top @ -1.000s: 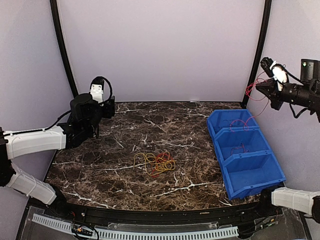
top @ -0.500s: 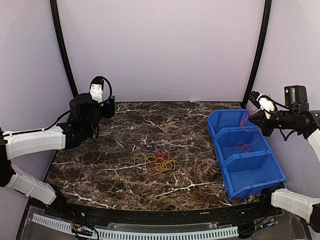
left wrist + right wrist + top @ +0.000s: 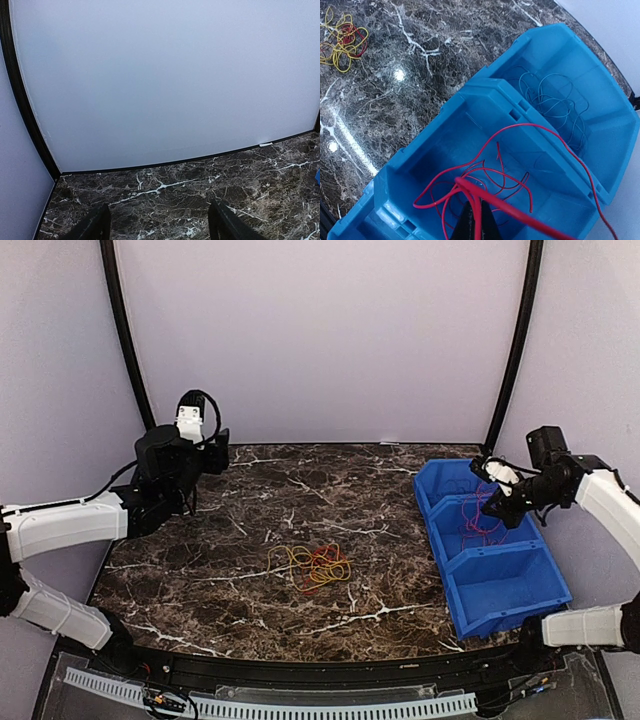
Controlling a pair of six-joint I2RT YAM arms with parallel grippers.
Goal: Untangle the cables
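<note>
A small tangle of yellow, orange and red cables (image 3: pixel 312 565) lies on the marble table near its middle and also shows in the right wrist view (image 3: pixel 342 35). My right gripper (image 3: pixel 499 498) (image 3: pixel 477 206) hangs over the middle compartment of the blue bin (image 3: pixel 437 530), shut on a red cable (image 3: pixel 465 185) (image 3: pixel 478 517) whose loops rest inside that compartment. A thin blue cable (image 3: pixel 555 105) lies coiled in the far compartment. My left gripper (image 3: pixel 214 454) (image 3: pixel 160 227) is open and holds nothing. It is raised at the back left, facing the rear wall.
The blue bin (image 3: pixel 485 85) has three compartments and stands along the table's right side; its nearest compartment (image 3: pixel 500 590) holds nothing I can see. Pale walls with black corner posts (image 3: pixel 125 340) close in the table on three sides.
My right arm has come down and leftward from high by the right wall to just over the bin, lowering the red cable into the middle compartment. The left arm barely moved.
</note>
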